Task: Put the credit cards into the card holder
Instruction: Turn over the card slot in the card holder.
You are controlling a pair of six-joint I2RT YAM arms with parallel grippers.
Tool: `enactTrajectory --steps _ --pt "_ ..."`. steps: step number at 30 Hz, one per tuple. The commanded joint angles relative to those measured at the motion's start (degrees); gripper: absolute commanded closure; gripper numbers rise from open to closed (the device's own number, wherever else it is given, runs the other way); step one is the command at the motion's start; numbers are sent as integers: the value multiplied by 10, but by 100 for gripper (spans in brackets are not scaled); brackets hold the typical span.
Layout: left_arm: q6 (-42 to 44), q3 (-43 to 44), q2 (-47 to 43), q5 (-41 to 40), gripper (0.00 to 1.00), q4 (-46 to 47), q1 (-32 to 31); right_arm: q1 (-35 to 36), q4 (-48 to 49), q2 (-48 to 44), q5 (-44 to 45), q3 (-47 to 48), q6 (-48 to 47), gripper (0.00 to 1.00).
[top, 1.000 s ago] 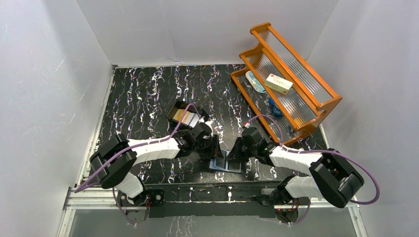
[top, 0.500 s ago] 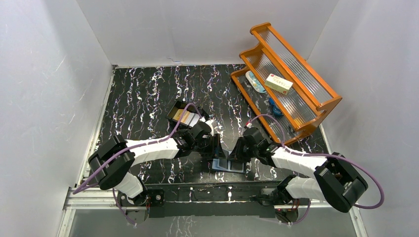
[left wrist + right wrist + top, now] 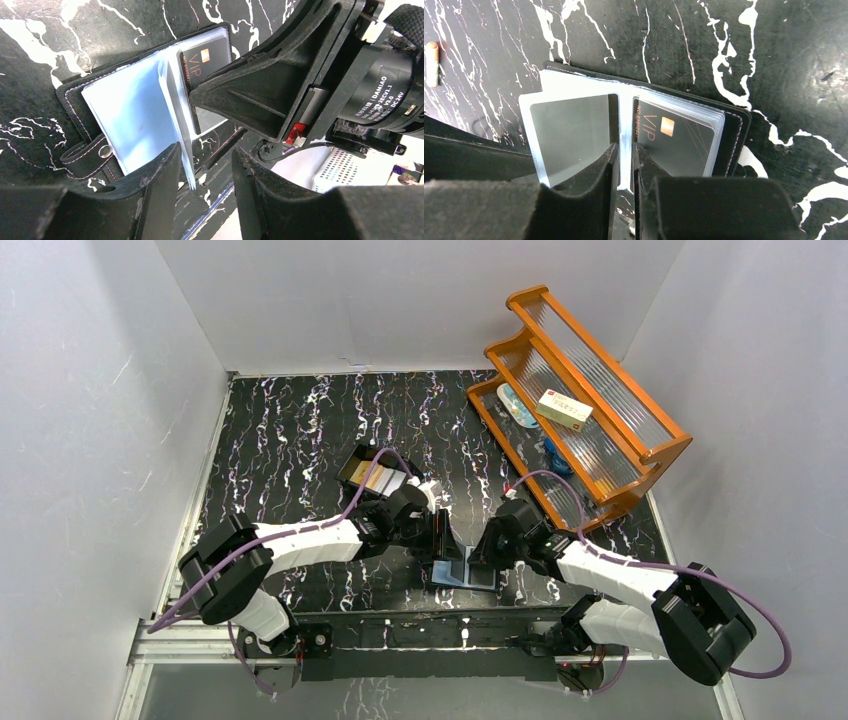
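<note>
From above, the light is bright and even, falling from overhead. The white walls point(image 3: 100, 440) are nearly washed out, and the dark tabletop point(image 3: 300, 430) carries a faint sheen. Shadows under the arms and the shelf point(image 3: 600, 390) are short and soft. Focus is sharp; straight lines bow slightly at the edges.

In the left wrist view the card holder point(image 3: 130, 110) glares pale blue on its clear plastic. The lower right corner is blown out, and the left end effector point(image 3: 205, 150) is dark and soft.

In the right wrist view the tabletop gleams at the right, and the right end effector point(image 3: 625, 147) is blurred.
</note>
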Motion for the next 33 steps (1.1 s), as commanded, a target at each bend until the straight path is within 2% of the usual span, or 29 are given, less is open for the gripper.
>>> enactTrajectory --steps 1,10,26,30,33 --pt "-3 20 2 22 59 20 2 2 -57 -22 37 42 -12 76" --pt "-4 51 40 42 59 49 -4 2 -192 -100 144 91 -27 75" --pt "-17 72 96 63 59 94 -22 2 -240 -197 198 109 5 73" --pt "20 104 81 7 59 0 -21 2 -228 -201 180 107 -4 72" --pt "82 164 73 -88 59 -163 -13 2 -221 -199 167 104 -7 69"
